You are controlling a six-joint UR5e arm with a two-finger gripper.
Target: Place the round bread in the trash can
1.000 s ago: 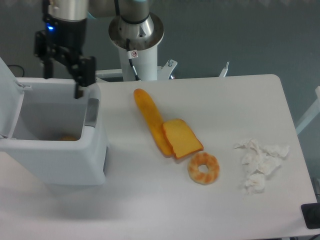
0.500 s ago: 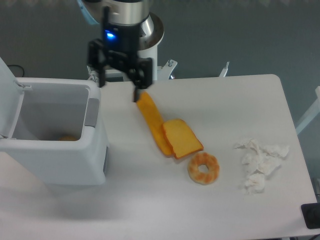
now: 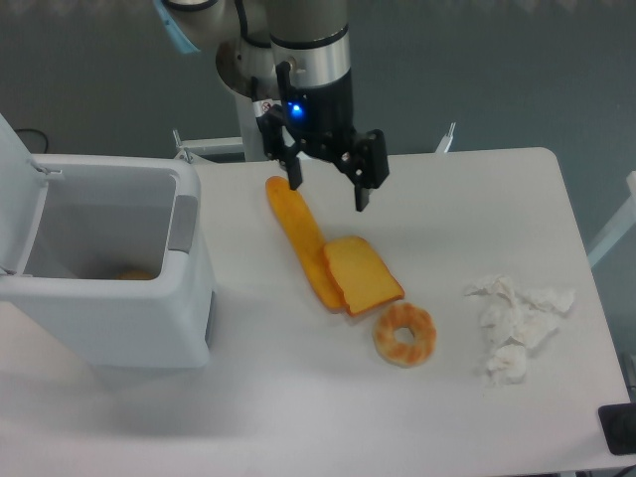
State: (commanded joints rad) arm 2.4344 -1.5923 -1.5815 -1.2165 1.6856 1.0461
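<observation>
The round bread point(image 3: 134, 273) lay inside the trash can point(image 3: 119, 318), low against the grey floor of the bin near its front wall. Only a small pale yellow-orange sliver of it showed above the wall, too little to make out its knotted shape or how it sat. The can stood at the left edge of the bench point(image 3: 298, 417) with its lid hinged up and back.

A second before, the hand point(image 3: 328, 194) had hung over the can's back right corner. Half a second later it was past the can, above the far end of the baguette. Now it was further right again, along the back edge of the bench, with its two fingers spread apart and nothing between them. With the bread already in the bin and the hand leaving empty, the placing looked done, and the arm seemed to be retreating.

Below the hand, the long orange baguette point(image 3: 294, 238) ran diagonally toward mid-bench, a yellow slice of bread point(image 3: 362, 275) overlapping its near end. The ring donut point(image 3: 404, 334) sat just in front of the slice, and crumpled white tissue point(image 3: 517, 323) lay near the right edge.
</observation>
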